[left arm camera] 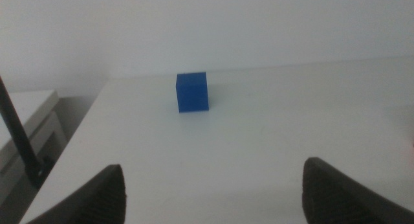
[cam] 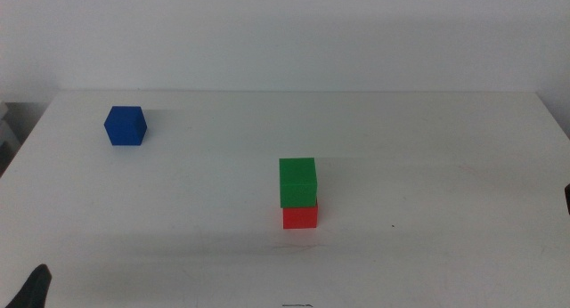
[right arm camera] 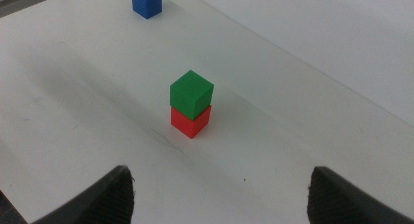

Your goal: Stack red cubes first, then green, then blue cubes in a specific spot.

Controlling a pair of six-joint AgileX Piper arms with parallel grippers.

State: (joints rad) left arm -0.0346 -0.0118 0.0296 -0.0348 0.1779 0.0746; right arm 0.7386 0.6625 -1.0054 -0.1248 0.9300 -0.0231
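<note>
Nearest us in the middle view, only a dark tip of our left gripper (cam: pixel 36 286) shows at the bottom left corner; its wrist view shows our two jaws spread wide with nothing between them, and the blue cube (left arm camera: pixel 193 92) sitting ahead of the gap on bare white table (left arm camera: pixel 272 140). That blue cube (cam: pixel 125 125) rests alone on the far left of the table, well apart from the stack. The green cube (cam: pixel 297 182) already sits on the red cube (cam: pixel 300 216) near the middle, so we judge only the blue one remains to be placed. The green looks set slightly off the red rather than flush, overhanging toward one side, and that is our main worry: a blue cube lowered off-centre or pressed down could tip the green one off or push the whole stack across the smooth top. Closing on the blue cube skewed could also twist it, leaving it tilted in our jaws and hard to seat flat. Carrying it low across the table risks clipping the stack from the side. Our right gripper (right arm camera: pixel 220 204) waits back from the stack, jaws wide apart and empty; its arm barely shows at the right edge of the middle view.
</note>
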